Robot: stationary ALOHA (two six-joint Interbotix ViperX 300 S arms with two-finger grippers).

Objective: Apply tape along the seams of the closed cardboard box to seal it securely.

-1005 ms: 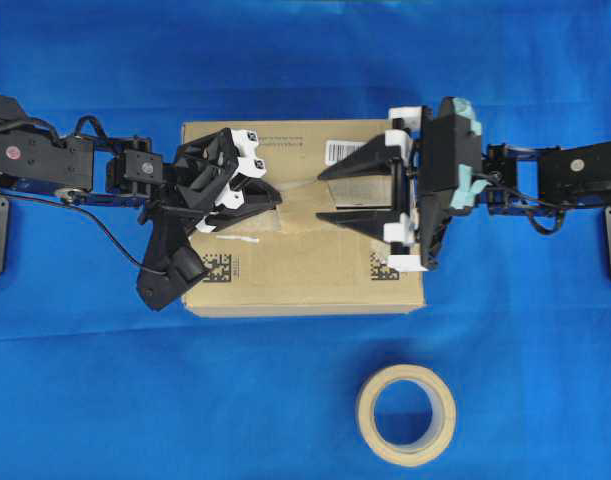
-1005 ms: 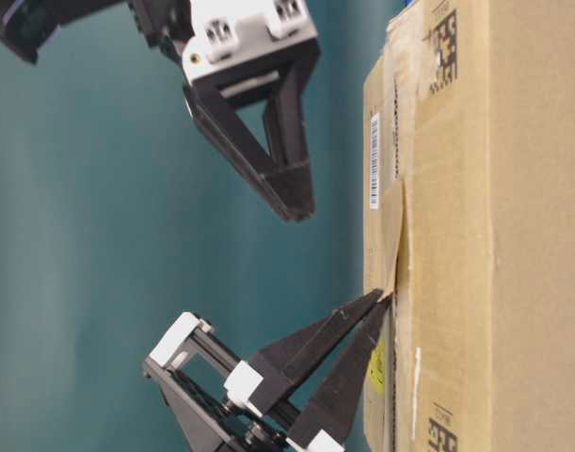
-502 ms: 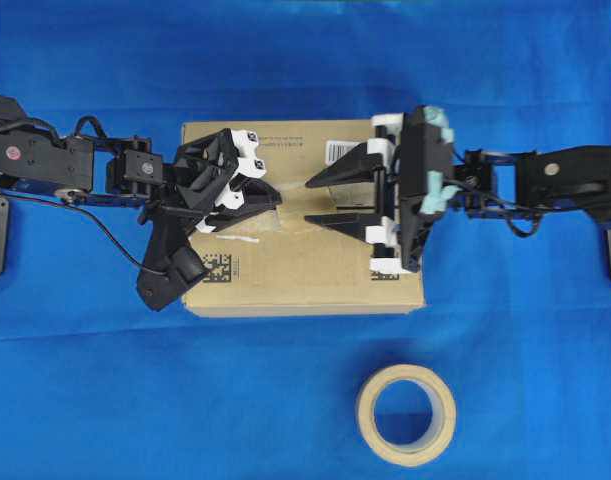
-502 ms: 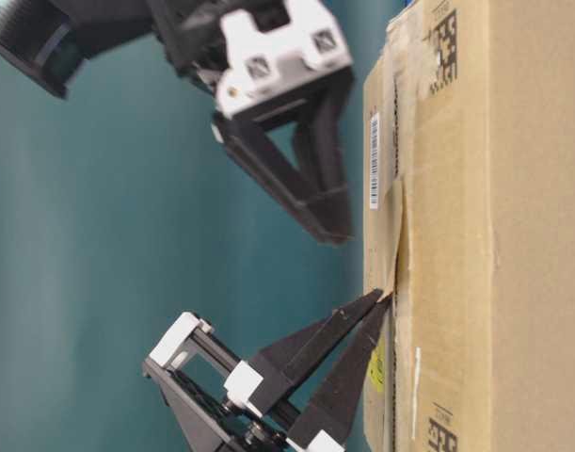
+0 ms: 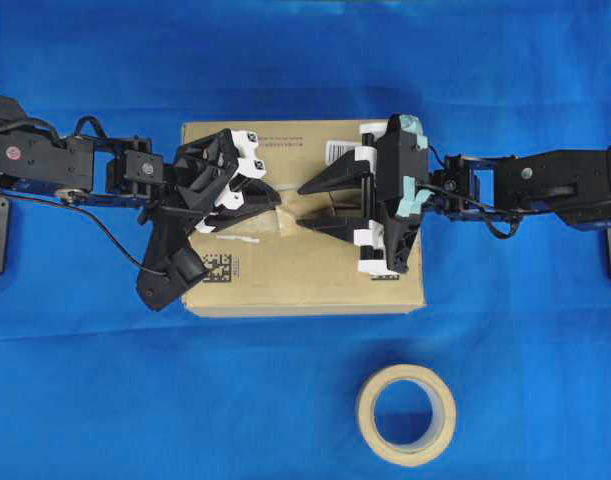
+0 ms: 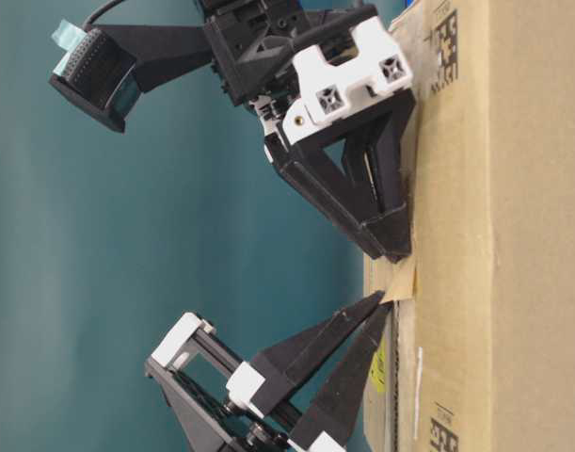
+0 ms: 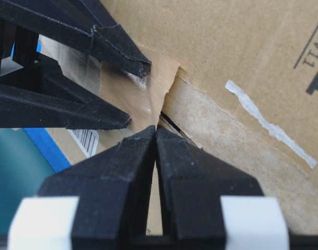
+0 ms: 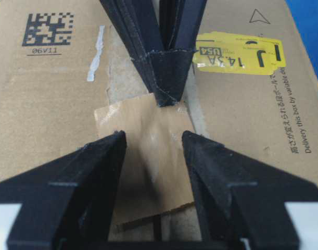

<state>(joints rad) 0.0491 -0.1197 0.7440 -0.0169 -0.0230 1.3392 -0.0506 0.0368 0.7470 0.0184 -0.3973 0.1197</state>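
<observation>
A ring of beige tape roll lies alone on the blue cloth at the near edge of the overhead view, well apart from the cardboard box behind it. On the carton's top, the left gripper has its fingers pressed together, pinching one edge of the tape, a small tan square that sits over the seams near the middle of the lid. Facing it from the other side, the right gripper holds its fingers spread, one on each side of the square, their tips low over the cardboard; whether they touch the tape or the lid cannot be told. The table-level view shows the square's pinched edge lifted slightly off the box between the two sets of black fingertips. A yellow sticker lies just beyond the left gripper in the right wrist view, with a black square code on the opposite flap and a thin white streak between code and seam. A white barcode label shows at the far edge of the lid
</observation>
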